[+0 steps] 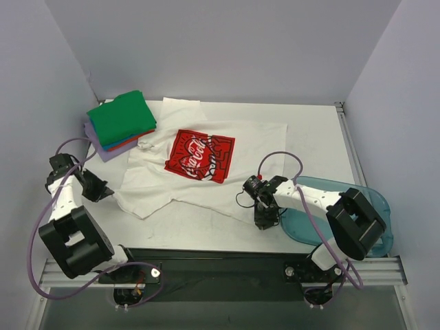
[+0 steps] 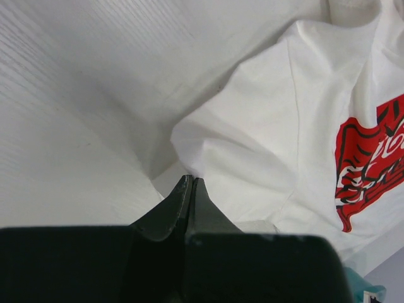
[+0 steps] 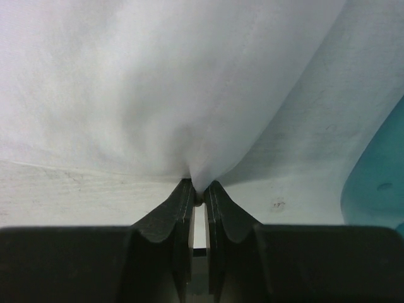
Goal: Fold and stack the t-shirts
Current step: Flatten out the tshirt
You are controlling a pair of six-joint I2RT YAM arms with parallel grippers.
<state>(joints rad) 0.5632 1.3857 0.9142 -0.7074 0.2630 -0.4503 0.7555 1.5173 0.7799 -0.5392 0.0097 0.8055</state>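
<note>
Spread white shirt [image 1: 254, 148]: right gripper [image 3: 198, 189] pinches its near edge; left gripper [image 2: 190, 181], pressed together, lies at its left edge.

White script "Coca-Cola" on red rectangular print [image 1: 200, 156], chest of white t-shirt [image 1: 254, 148] lying spread on table [image 1: 199, 230]. Script runs diagonal across print, tilted with shirt in top view. Black line pattern surrounds script inside same red print; no letters legible in it. Left wrist view: only part of red print shows, at frame's right side; white script strokes cut off, not readable there. Right wrist view: nothing readable.
</note>
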